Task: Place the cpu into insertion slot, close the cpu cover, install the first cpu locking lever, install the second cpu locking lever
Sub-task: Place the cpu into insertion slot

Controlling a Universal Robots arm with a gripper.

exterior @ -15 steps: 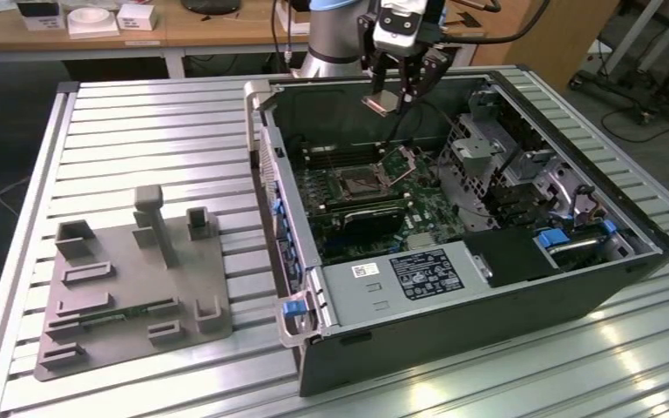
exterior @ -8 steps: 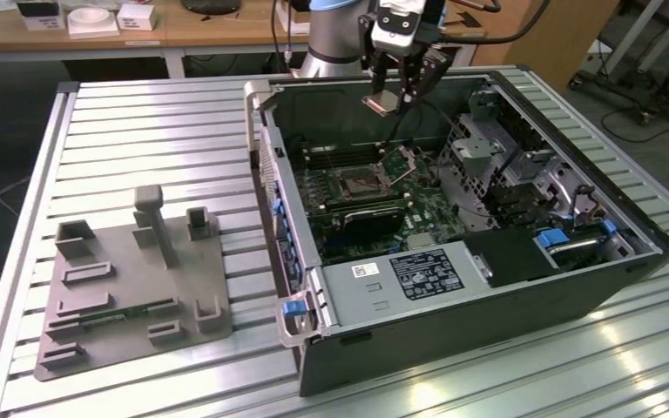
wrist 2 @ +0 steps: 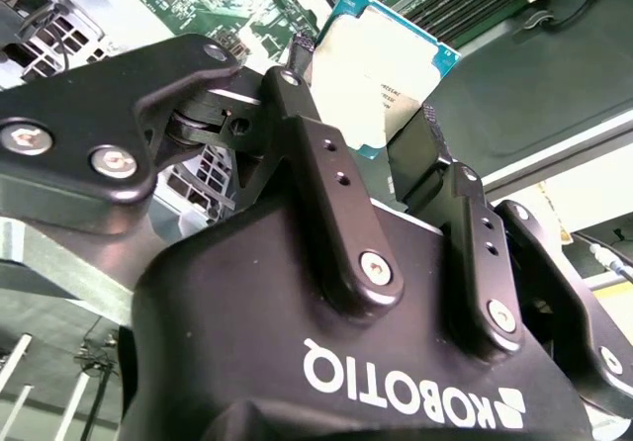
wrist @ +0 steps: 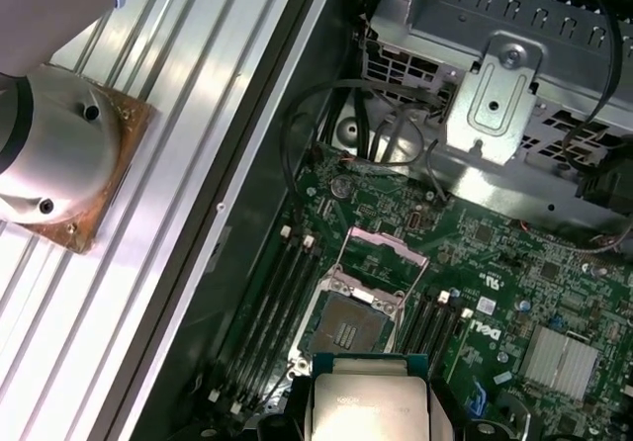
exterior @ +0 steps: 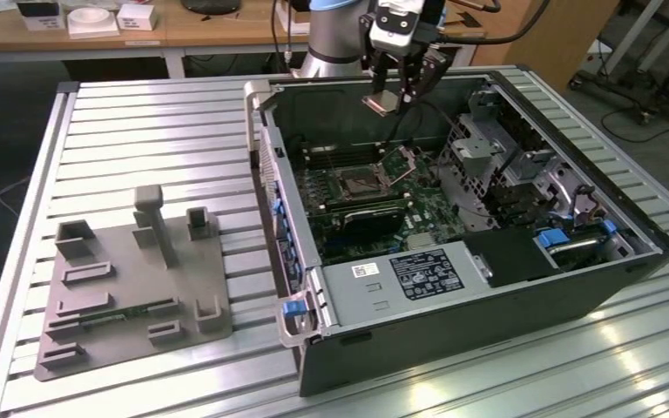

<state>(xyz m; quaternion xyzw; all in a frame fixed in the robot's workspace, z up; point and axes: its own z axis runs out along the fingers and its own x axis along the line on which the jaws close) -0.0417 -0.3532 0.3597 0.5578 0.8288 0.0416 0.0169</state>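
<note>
The gripper (exterior: 390,97) hangs over the open case (exterior: 462,326), its 2 fingers (wrist 2: 318,159) clamped on opposite edges of the cpu (wrist 2: 381,70). In the first wrist view the cpu (wrist: 368,406) is above the slot (wrist: 348,334), apart from it. The slot is bare and its cover (wrist: 384,261) stands tilted up on its hinge. The case rests on a slatted table (exterior: 149,131).
</note>
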